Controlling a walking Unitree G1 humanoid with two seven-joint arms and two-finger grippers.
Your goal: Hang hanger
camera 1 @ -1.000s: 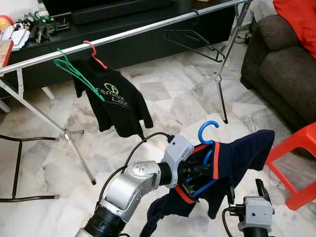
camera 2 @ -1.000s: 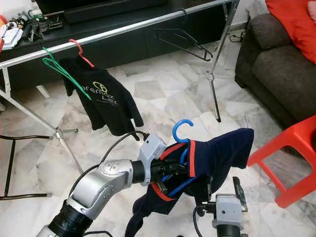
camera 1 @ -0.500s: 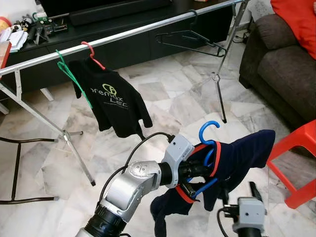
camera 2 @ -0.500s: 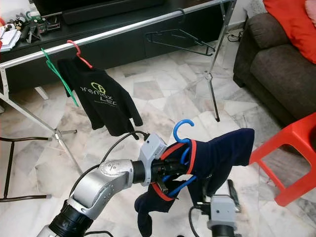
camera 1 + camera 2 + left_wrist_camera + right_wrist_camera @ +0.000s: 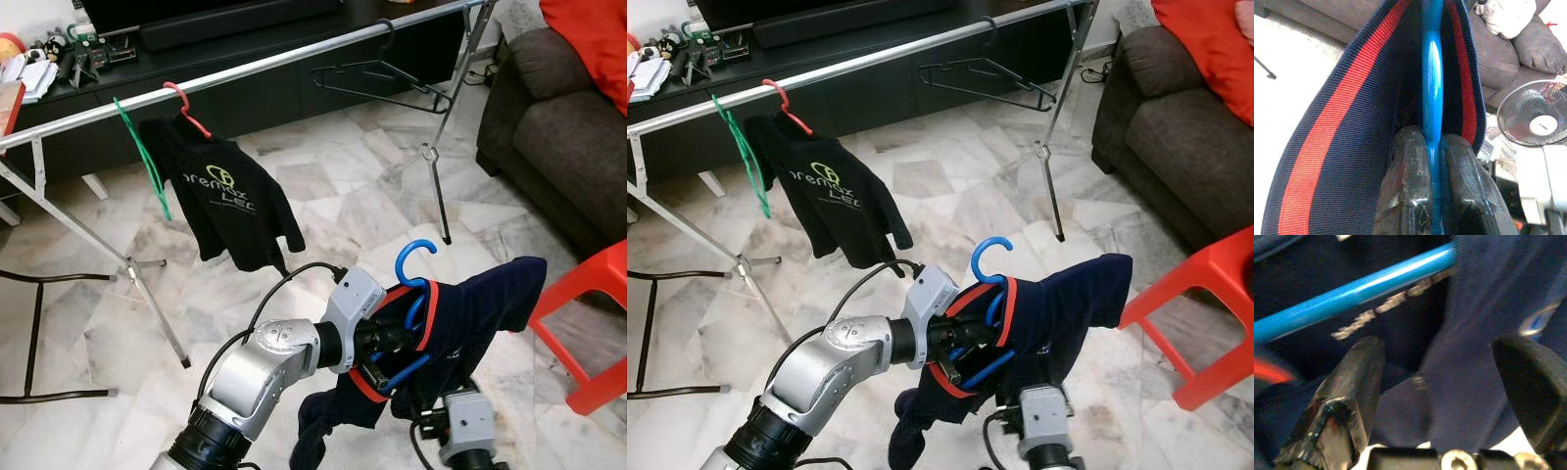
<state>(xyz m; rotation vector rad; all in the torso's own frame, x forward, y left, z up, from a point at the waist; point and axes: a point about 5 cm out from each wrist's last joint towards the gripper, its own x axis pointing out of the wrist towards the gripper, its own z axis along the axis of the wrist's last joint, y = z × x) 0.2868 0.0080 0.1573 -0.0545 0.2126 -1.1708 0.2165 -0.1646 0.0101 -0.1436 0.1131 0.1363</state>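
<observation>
My left gripper (image 5: 1432, 196) is clamped tight on the blue hanger (image 5: 412, 257), which carries a navy shirt with red trim (image 5: 480, 299) out in front of me, well short of the silver rail (image 5: 265, 65). My right gripper (image 5: 1449, 382) sits just beneath the shirt, fingers spread wide around loose cloth, gripping nothing.

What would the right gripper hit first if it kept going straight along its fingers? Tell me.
Most likely the navy shirt just ahead of the open right gripper, with the blue hanger bar close behind; exact depth is unclear.
</observation>
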